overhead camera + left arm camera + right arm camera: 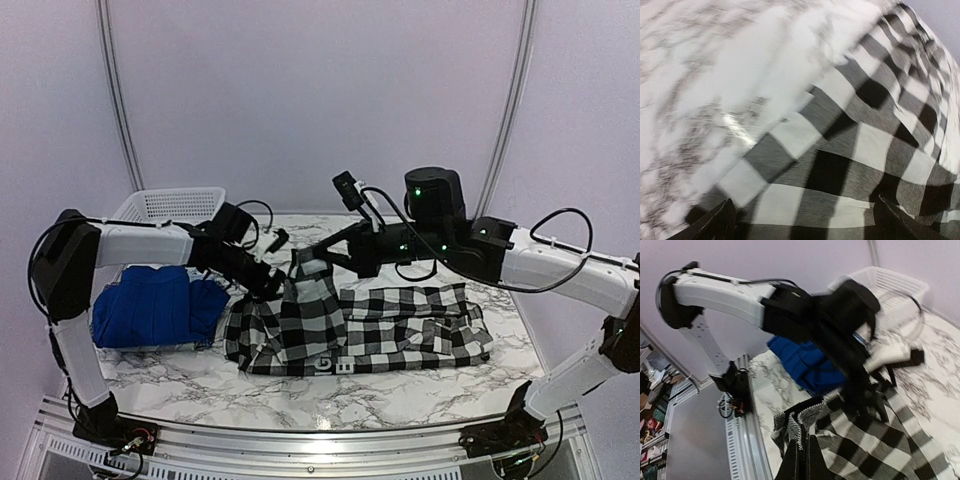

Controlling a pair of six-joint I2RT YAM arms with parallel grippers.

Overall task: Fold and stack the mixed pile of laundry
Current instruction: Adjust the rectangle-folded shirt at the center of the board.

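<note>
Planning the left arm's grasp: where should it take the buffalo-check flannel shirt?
Probably the far-left edge of the flannel shirt, beside its lifted peak, from above-left: the right gripper pinches that peak, tenting the cloth, and the open left gripper hangs right over it.

The flannel shirt is soft matt cloth; the table looks glossy, marble-veined.

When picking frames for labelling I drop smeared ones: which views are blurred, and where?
Left wrist: motion smear throughout, worst over the marble table, milder on the flannel shirt. Right wrist: the left arm, at its black end, and the basket are smeared. Top external: no visible smear.
</note>
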